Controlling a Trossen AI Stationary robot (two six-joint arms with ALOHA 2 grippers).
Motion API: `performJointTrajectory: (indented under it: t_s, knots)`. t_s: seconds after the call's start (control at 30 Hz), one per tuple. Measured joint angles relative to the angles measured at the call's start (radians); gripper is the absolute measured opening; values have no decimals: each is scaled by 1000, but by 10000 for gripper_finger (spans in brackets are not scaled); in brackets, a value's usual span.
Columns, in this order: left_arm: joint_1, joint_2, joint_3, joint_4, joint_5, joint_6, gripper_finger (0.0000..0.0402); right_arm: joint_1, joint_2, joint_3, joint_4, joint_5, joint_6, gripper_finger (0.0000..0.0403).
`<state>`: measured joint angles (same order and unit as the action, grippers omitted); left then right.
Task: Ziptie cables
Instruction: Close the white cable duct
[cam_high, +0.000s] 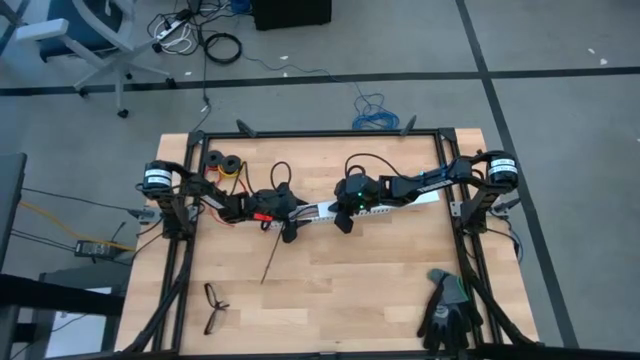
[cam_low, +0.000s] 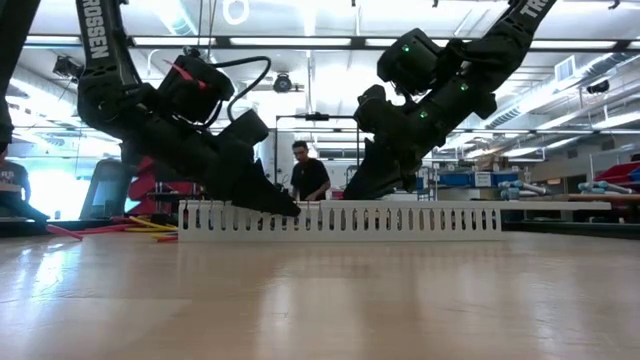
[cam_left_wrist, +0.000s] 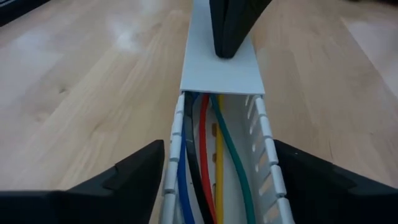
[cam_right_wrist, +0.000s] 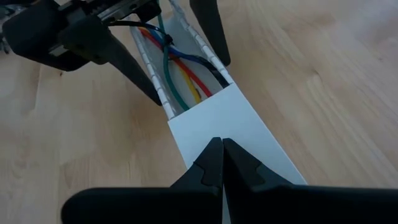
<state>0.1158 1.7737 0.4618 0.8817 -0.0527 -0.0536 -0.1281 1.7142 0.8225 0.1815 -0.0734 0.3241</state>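
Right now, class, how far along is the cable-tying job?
Done: the cables lie inside the slotted duct, and in the right wrist view a dark band seems to cross them, possibly a tie. In hand: the left gripper straddles the open duct, fingers wide; the shut right gripper presses on the cover. Left: the ziptie's long tail still sticks out of the duct.

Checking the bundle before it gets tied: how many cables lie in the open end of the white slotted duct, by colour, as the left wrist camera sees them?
Blue cable: 1
Black cable: 1
Red cable: 1
Yellow cable: 1
Green cable: 1
Total: 5 cables visible inside the white slotted duct; any beneath them are hidden.
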Motion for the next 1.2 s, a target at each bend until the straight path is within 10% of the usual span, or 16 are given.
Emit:
performJointTrajectory:
  t_s: [0.93,1.2]
  knots:
    - [0,0,2,-8,-30,-2,214,11,-28,-1,30,9,-28,0]
    - [0,0,3,-9,-35,-3,214,35,-209,-2,-232,153,-12,0]
